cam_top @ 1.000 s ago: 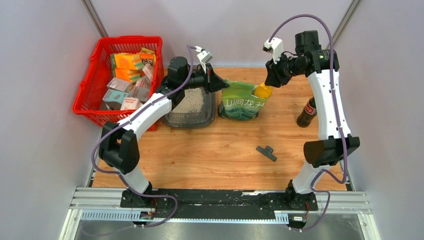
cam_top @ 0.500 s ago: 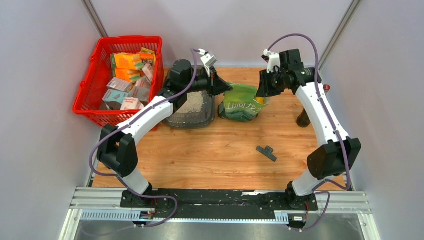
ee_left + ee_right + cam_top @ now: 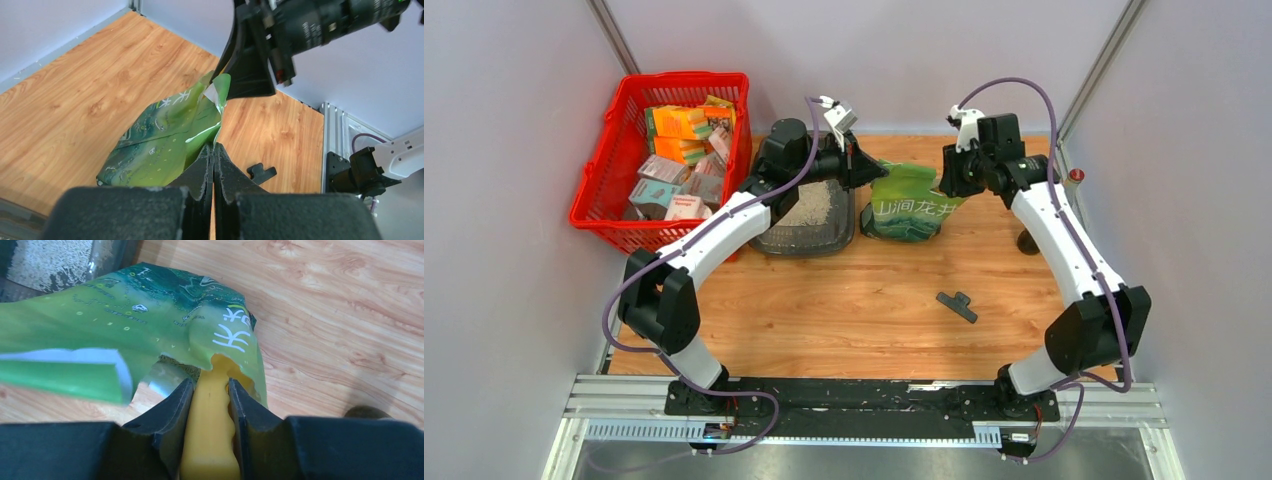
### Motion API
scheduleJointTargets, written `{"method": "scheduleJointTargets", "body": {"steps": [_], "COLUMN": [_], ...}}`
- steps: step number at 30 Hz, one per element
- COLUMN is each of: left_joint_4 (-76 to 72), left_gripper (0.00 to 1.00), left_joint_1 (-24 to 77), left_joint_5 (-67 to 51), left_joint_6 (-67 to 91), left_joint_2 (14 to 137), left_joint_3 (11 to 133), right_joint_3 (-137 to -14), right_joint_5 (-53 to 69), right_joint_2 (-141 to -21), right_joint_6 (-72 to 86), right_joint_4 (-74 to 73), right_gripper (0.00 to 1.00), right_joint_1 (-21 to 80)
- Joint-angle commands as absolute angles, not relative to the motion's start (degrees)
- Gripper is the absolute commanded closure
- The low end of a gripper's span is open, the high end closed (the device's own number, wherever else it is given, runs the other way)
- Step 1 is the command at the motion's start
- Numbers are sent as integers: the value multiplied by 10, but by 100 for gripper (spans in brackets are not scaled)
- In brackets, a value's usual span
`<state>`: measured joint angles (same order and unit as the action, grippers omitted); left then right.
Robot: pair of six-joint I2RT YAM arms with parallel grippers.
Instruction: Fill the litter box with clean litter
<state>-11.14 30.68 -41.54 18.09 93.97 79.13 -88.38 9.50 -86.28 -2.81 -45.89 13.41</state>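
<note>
The dark grey litter box (image 3: 796, 242) lies left of centre with pale clean litter (image 3: 816, 204) in it; its corner and the litter (image 3: 45, 260) also show in the right wrist view. Beside it stands a green printed bag (image 3: 910, 206). My left gripper (image 3: 865, 166) is shut on the bag's (image 3: 160, 135) torn upper edge, pinched at the fingertips (image 3: 214, 148). My right gripper (image 3: 948, 178) is at the bag's right side, shut on the handle of a yellow scoop (image 3: 210, 435). The scoop's head is hidden inside the bag's (image 3: 150, 325) mouth.
A red mesh basket (image 3: 592, 196) full of small boxes stands at the far left, against the litter box. A dark bottle (image 3: 1029, 240) stands right of the bag, behind my right arm. A black clip (image 3: 957, 305) lies on the wood nearer the front.
My right arm has swung left and down, pushing the yellow scoop into the bag's mouth. My left gripper has shifted slightly while keeping hold of the bag's edge.
</note>
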Motion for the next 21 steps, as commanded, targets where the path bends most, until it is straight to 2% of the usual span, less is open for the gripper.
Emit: {"method": "scheduleJointTargets", "body": {"steps": [1,5,14,17,21], "left_joint_4": [-177,-181,-170,-141,-77], "left_gripper": [100,100,100,100,100], "left_joint_1": [311,311,310,309,304], "left_joint_5": [-434,-433,-431,-432,-437], "left_joint_6": [185,185,175,154,104], "left_joint_2": [921,921,932,935,936], "left_joint_3": [831,828,841,856,872], "right_joint_3": [-847,-826,-829,-816,-802], "right_joint_5": [20,29,214,283,447], "right_joint_2": [-892,-901,-945,-954,-980], "right_joint_6": [-34,3,147,174,269], "right_joint_4": [-419,-406,-385,-362,-295], "right_gripper": [100,100,100,100,100], "right_joint_1": [136,136,119,107,69]}}
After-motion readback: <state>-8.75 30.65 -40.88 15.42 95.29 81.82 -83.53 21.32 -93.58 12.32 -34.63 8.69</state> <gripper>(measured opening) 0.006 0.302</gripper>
